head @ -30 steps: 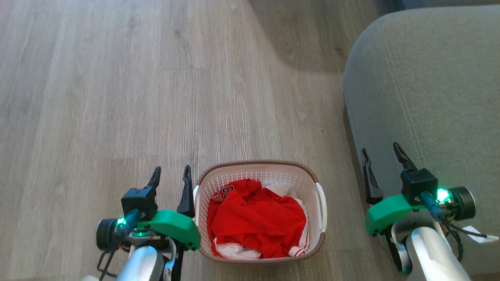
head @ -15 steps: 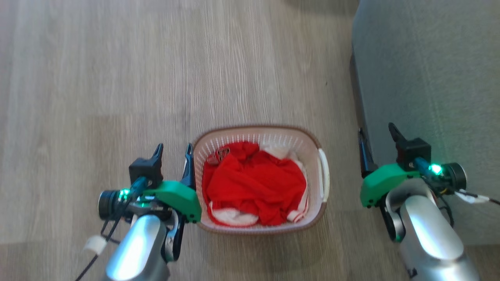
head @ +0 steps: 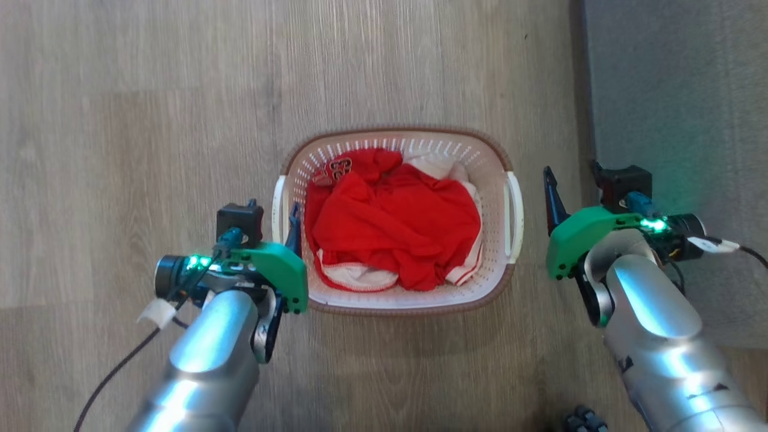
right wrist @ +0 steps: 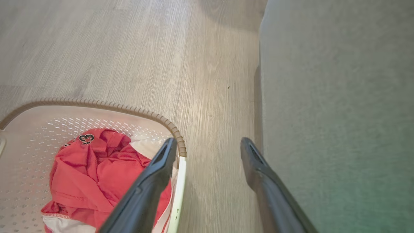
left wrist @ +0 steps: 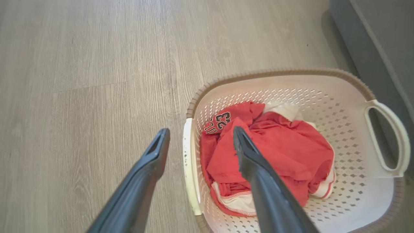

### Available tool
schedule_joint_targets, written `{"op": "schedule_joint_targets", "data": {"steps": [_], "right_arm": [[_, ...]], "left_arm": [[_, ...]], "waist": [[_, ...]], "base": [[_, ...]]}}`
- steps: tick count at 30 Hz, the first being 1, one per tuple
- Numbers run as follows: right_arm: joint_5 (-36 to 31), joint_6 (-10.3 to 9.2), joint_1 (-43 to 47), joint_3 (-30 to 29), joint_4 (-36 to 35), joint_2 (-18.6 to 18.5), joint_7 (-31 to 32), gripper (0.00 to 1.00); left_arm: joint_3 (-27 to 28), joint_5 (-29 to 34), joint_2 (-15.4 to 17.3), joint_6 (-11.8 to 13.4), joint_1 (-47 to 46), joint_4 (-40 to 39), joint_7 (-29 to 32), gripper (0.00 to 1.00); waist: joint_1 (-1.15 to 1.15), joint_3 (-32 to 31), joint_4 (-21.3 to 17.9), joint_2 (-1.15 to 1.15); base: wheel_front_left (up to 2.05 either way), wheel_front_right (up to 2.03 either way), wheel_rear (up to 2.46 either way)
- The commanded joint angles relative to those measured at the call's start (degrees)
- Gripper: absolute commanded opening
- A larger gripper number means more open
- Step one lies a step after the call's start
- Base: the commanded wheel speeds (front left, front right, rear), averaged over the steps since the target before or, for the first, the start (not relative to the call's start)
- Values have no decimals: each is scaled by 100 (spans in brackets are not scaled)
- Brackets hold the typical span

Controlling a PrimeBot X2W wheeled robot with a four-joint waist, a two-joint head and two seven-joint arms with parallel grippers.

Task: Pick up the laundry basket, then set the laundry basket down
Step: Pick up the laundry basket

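Item 1: laundry basket [head: 408, 307] – white perforated plastic with a brown woven-look rim, upright on the floor [head: 150, 120] between the two arms; one white handle on its left side [head: 278, 207], one on its right [head: 515, 207]

Item 2: red garment [head: 390, 228] – crumpled inside the basket, with white trim edged in red along its near side. Black numerals outlined in white read "23" [left wrist: 221, 118] on a fold at the far left corner; further lettering beside them is too creased to read

Item 3: left gripper [head: 270, 210] – jaws open, set astride the basket's left handle, with one finger outside the wall over the floor and the other inside over the garment; whether either one touches the handle cannot be told

Item 4: right gripper [head: 570, 168] – jaws open with nothing between them, just beside the right handle, over the strip of floor between the basket and the sofa

Item 5: grey upholstered sofa [head: 672, 90] – right of the basket, near it but apart

Item 6: floor – pale wood-look planks
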Motion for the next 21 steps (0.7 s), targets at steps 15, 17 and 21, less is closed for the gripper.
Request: {"op": "schedule_joint_targets", "data": {"steps": [15,17,21], "right_arm": [[1344,40,-944,995,1213,116,181,100],[1629,40,-1024,1274,1171,117,276,100],[1954,40,-1149,1561,1201,118,374,100]], "left_arm": [[-527,-460,64,-228,-1164,1523,-37,100],[-604,-630,64,-222,-1274,1667,16,100],[-793,-809,64,-246,-1413,1751,52,100]], "waist": [[-1,1065,-82,0],[-1,1158,-89,0],[-1,1269,-76,0]], "base": [[0,0,0],[0,0,0],[0,0,0]]}}
